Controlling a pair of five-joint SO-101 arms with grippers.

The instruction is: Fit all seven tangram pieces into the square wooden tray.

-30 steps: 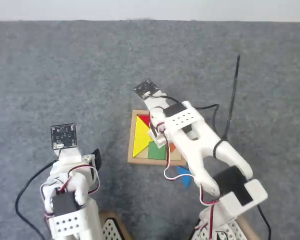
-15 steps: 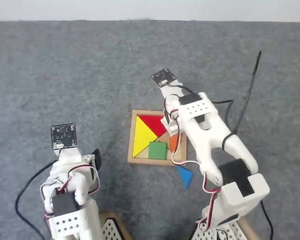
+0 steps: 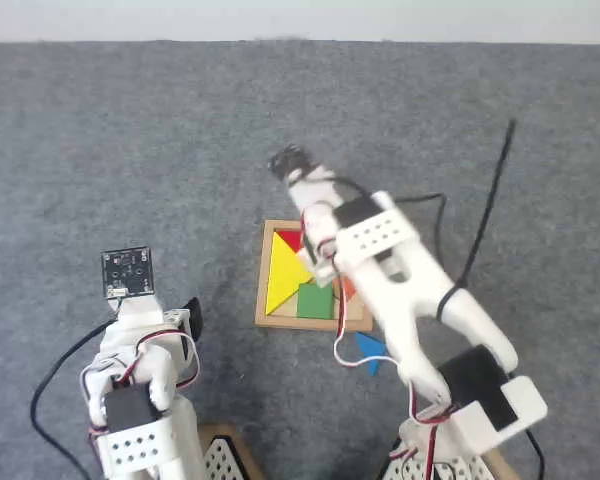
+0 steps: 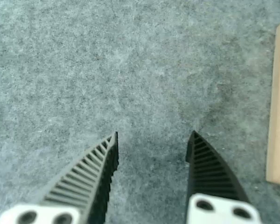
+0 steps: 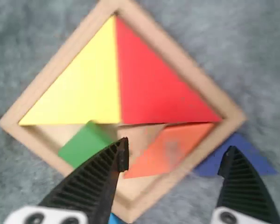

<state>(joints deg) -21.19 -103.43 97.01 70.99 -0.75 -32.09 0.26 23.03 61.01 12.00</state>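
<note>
**While my right gripper (image 5: 177,145) hangs open over the tray (image 5: 177,51), seated pieces are at risk**

Jaws apart and empty, I am above the orange piece (image 5: 170,149) and green square (image 5: 81,144) in the tray at mid-bench. If I drop carelessly, a jaw could shove either askew and close the gap needed by the blue triangle (image 3: 368,350), which lies just off the tray's near right corner.

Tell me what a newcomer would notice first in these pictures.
The square wooden tray mid-table stands out, with a yellow triangle, a red triangle, a green square and an orange piece inside. The right pincer hangs open above it. A blue triangle lies on the grey mat beside the tray.
</note>
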